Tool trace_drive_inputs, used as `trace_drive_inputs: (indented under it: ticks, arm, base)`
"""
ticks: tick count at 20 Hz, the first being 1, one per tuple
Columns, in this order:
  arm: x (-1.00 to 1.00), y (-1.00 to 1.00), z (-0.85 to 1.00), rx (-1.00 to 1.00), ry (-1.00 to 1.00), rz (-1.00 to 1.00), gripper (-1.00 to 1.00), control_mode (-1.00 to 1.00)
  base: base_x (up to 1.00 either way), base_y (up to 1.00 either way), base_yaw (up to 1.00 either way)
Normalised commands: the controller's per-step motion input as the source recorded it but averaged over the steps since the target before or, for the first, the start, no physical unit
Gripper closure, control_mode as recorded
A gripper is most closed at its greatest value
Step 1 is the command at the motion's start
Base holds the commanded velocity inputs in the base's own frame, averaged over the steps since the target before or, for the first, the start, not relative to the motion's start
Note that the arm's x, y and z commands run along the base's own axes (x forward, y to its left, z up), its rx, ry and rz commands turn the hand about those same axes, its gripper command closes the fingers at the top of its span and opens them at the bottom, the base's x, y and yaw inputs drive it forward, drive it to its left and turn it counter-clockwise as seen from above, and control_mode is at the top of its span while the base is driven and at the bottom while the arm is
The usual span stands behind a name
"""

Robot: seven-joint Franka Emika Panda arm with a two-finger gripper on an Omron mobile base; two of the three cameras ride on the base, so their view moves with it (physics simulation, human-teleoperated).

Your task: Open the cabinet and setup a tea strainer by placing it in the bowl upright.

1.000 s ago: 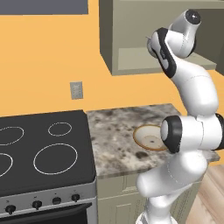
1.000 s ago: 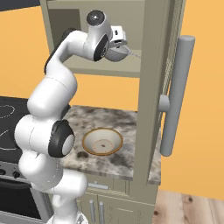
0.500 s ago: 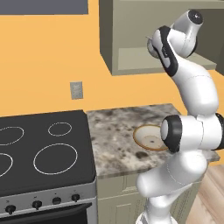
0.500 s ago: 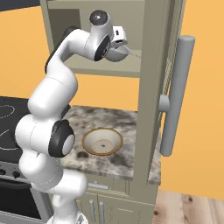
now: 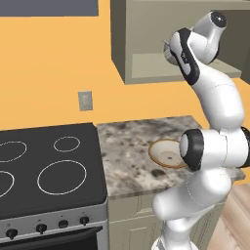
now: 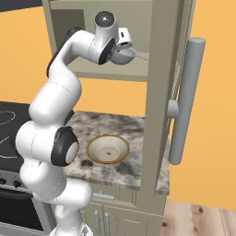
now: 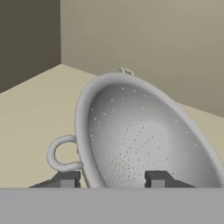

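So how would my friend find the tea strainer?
Look up at the open cabinet on the orange wall, above the speckled counter. At its shelf, the gripper is at the strainer: a grey metal cup dotted with tiny holes, unlike the tan-rimmed bowl below.

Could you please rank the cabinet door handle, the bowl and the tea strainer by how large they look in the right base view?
1. cabinet door handle, though it is nearest the camera
2. bowl
3. tea strainer, partly hidden by the gripper

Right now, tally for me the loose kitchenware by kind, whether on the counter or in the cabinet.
Tea strainer: 1, in the open cabinet, at the gripper.
Bowl: 1, on the counter.
Total: 2.
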Motion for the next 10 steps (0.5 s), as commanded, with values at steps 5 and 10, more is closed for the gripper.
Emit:
trace_drive_inputs:
  ticks: [5, 10]
  arm:
    - [0.04, 0.21, -0.01, 0.0, -0.12, -0.01, 1.0, -1.0]
    - [-0.02, 0.28, 0.0, 0.01, -0.3, -0.09, 1.0, -1.0]
  base:
    - [0.0, 0.0, 0.0]
    - [0.0, 0.0, 0.0]
